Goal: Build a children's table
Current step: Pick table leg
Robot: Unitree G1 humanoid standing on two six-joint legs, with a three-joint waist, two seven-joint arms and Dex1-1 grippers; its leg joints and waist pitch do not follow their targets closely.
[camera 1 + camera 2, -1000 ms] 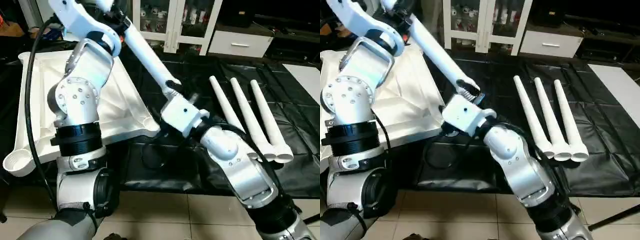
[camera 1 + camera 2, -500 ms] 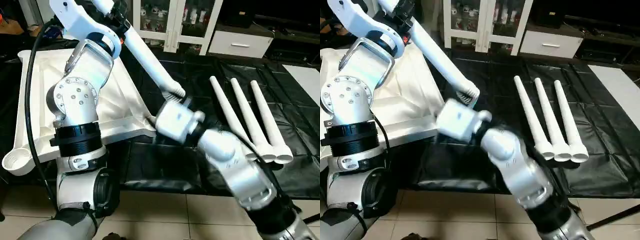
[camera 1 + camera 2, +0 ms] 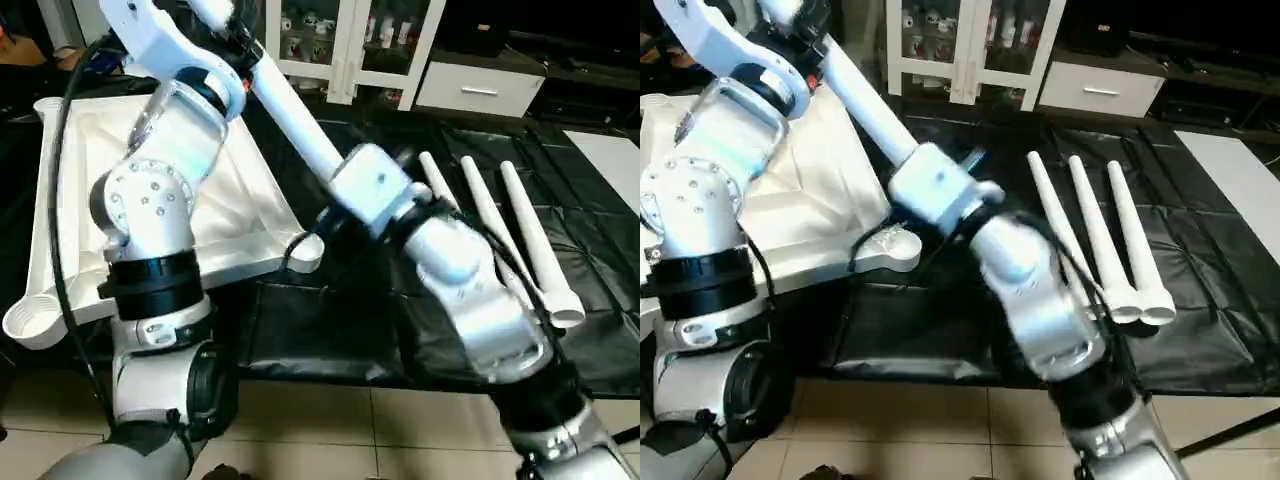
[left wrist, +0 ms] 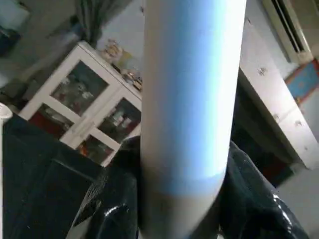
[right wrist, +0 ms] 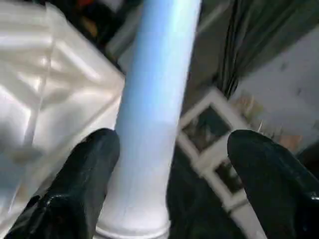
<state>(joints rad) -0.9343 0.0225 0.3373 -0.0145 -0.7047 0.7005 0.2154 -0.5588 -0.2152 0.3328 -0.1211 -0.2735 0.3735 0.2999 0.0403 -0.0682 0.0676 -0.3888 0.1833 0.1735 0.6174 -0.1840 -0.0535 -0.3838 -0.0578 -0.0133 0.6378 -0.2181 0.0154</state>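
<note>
STEP: first leg fitting | LEFT: your left gripper grasps the leg, held aslant above the tabletop | RIGHT: right gripper spread wide around that leg, not clamped | SPARE: three legs on the black mat | NEXT: likely clamp right; steer threaded end to the corner socket

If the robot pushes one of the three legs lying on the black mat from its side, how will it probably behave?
Each leg is a round tapered tube, so it would probably roll, curving toward its thin end. It looks hollow at its flared end, so likely light and stiff. The wrinkled black mat may slow the rolling.
</note>
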